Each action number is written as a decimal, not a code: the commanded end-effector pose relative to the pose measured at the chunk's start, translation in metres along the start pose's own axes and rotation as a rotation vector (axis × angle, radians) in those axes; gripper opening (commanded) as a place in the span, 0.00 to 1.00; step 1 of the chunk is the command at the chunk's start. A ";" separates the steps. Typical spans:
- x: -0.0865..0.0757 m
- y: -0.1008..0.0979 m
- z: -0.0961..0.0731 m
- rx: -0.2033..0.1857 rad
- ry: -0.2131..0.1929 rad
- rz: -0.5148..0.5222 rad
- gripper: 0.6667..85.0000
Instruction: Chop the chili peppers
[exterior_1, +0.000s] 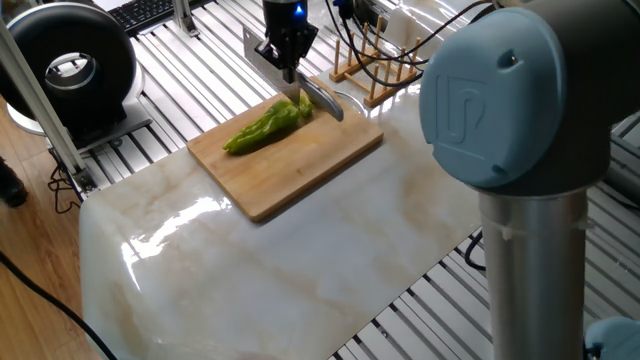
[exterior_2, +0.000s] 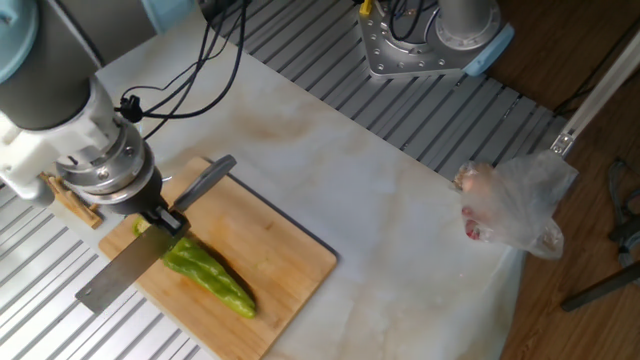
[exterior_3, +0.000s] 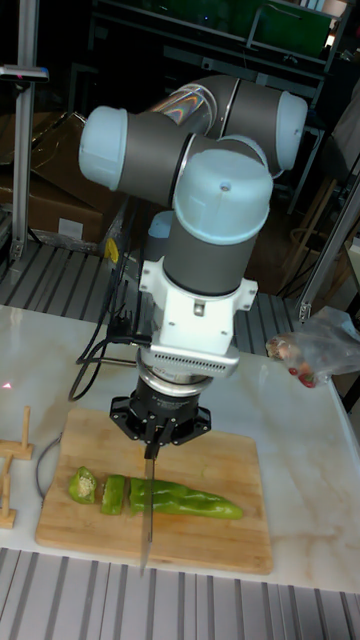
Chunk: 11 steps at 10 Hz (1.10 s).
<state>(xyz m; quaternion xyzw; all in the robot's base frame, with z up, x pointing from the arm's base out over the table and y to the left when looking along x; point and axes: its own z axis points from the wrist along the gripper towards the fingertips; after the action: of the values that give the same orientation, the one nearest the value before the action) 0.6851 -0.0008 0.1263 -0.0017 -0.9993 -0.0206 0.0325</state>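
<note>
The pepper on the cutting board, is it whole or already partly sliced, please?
Partly sliced. In the tall fixed view two cut pieces lie apart from the long pepper, with the knife at the cut end.

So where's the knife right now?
In the tall fixed view the knife hangs from the gripper, blade across the pepper on the board, with cut slices to its left.

Big grey arm (exterior_3: 200, 130) here, fat tubular links capped with pale blue joint covers (exterior_1: 510, 95), one stamped with a raised logo. Below that, a white wrist block with a row of tiny dots, then a black gripper (exterior_3: 150, 445). Black cables (exterior_2: 195, 75) trail off it, and a blue light glows on the tool mount.
</note>
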 end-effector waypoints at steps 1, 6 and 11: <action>0.000 0.013 -0.004 -0.028 0.005 0.004 0.01; 0.010 0.014 0.022 -0.028 0.000 -0.027 0.01; 0.012 0.015 0.028 -0.004 0.000 -0.050 0.01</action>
<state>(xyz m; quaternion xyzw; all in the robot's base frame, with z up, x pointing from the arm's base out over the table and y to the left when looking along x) 0.6731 0.0117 0.1013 0.0191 -0.9990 -0.0224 0.0329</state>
